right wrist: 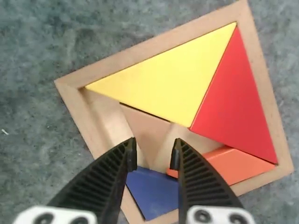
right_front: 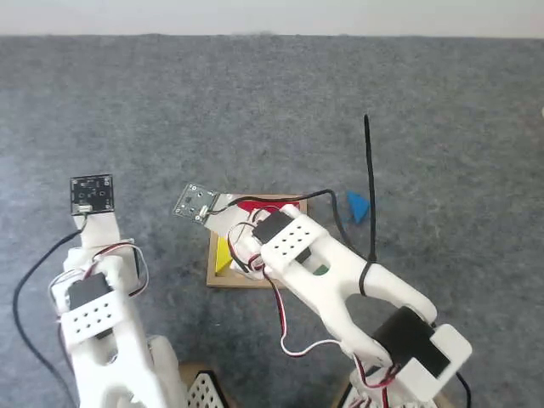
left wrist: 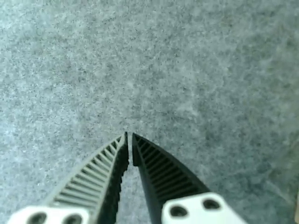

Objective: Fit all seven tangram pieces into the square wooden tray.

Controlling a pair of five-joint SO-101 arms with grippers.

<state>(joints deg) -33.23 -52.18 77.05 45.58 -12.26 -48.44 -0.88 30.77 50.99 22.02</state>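
The right arm (right_front: 336, 276) hides most of the wooden tray (right_front: 219, 280) from above.

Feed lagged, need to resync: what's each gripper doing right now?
Left gripper: shut, empty, over the carpet.
Right gripper: open, empty, over the tray.

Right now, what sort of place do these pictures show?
Probably a tabletop robot test bench: a grey felt-like table cover, a white plastic left arm and right arm, and a square wooden tray holding a yellow triangular piece.
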